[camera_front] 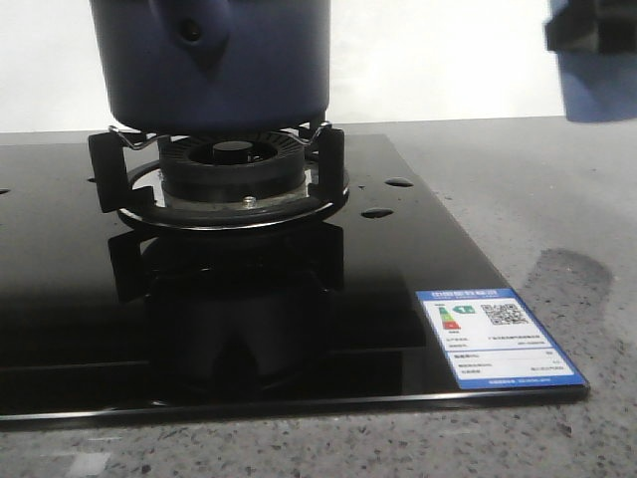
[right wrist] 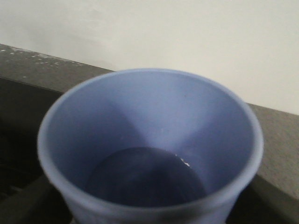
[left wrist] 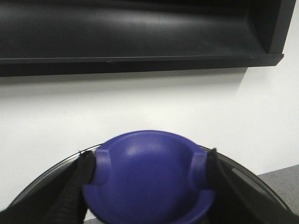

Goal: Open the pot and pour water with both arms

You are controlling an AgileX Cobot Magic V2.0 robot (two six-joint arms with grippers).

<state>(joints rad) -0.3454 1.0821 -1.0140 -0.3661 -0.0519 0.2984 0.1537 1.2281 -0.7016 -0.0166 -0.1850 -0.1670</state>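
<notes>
Two vessels are recorded, with the burner as landmark. The pot (camera_front: 211, 62), dark navy with a handle lug facing the front camera, is seated upright on the burner (camera_front: 232, 164) of a black glass hob (camera_front: 249, 299) laid on the grey table (camera_front: 557, 199); its rim and mouth are cut off above the front view, so it cannot be told there whether the mouth is covered.

A pale blue cup (right wrist: 149, 154) is held up and to the right of the burner, well apart from the pot. In the right wrist view it is shown mouth-up with a little water in the bottom. The right hand (camera_front: 589, 35) appears as a dark finger across the side of the cup; in the right wrist view its fingers stand on both sides of the cup.

The left hand (left wrist: 149, 172) is closed narrowly on a blue knob (left wrist: 149, 179), one black finger on each side, with a glass lid rim (left wrist: 243, 172) arcing behind; the lid is judged to be raised clear.

Relation governing the pour: the pot lies leftward and lower from the cup, so the cup is to be carried over the burner before tilting.
</notes>
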